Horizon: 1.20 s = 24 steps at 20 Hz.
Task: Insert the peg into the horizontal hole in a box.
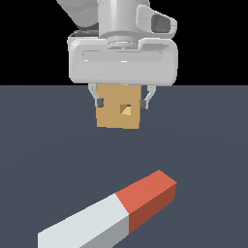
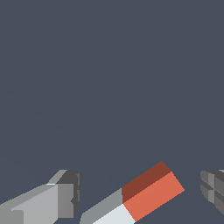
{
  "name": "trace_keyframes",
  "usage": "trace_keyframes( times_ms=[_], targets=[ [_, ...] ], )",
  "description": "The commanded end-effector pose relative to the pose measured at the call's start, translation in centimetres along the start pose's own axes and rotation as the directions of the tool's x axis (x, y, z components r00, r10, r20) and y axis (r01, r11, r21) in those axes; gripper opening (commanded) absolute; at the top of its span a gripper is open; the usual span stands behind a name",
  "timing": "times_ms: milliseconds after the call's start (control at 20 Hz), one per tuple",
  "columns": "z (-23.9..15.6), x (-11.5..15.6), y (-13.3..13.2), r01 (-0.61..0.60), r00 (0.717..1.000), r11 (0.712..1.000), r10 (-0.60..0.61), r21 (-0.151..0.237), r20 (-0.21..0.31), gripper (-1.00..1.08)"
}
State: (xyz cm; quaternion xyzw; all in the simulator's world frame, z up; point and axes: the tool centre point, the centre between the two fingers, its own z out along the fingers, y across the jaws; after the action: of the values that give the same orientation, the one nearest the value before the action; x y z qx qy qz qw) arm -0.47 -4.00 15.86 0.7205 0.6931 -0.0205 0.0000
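Observation:
The peg lies flat on the dark floor near the front of the exterior view, its red-orange end pointing toward the exterior view's right and its white part toward the left. The tan box stands farther back, with its small square hole facing the camera. My gripper hangs open and empty, and its fingertips show at either side of the box. In the wrist view the peg lies below and between the spread fingers, well apart from them. The box is out of the wrist view.
A plain dark grey floor lies all around the peg and the box. The arm's white hand fills the upper middle of the exterior view.

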Motion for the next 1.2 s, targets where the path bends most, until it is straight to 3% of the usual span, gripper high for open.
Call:
trace_keyframes(
  times_ms=[0, 350, 700, 900, 1150],
  targets=[
    [0.0, 0.0, 0.0, 0.000, 1.000, 1.000, 0.000, 0.000, 0.000, 1.00],
    [0.5, -0.9, 0.3, -0.055, 0.998, 0.998, 0.055, -0.001, -0.002, 1.00],
    [2.2, -3.8, 0.7, -0.223, 0.975, 0.975, 0.223, -0.002, -0.009, 1.00],
    [3.6, -6.5, 0.7, -0.368, 0.930, 0.930, 0.368, -0.002, -0.015, 1.00],
    [5.8, -10.3, -0.1, -0.566, 0.824, 0.825, 0.566, -0.001, -0.024, 1.00]
  ],
)
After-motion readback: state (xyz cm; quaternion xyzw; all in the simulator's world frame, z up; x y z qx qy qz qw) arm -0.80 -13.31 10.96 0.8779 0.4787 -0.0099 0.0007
